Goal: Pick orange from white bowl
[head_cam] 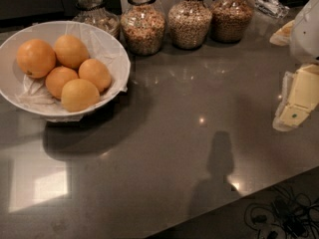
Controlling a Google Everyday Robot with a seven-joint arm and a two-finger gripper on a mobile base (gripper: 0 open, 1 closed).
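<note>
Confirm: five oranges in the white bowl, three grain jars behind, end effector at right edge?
Wrong count: the camera view shows four grain jars, not three. Five oranges in the white bowl, end effector at the right edge.

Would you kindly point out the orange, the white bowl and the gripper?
orange [36, 58]: camera view, its middle.
white bowl [55, 24]: camera view, far rim.
gripper [295, 103]: camera view, right edge, its middle.

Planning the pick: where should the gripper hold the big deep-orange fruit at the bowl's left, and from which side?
Likely best: take the orange across its round middle, coming down from above: its top is bare, but a neighbouring fruit touches its right and the white bowl rises at its left. The gripper hangs at the view's right edge.
</note>
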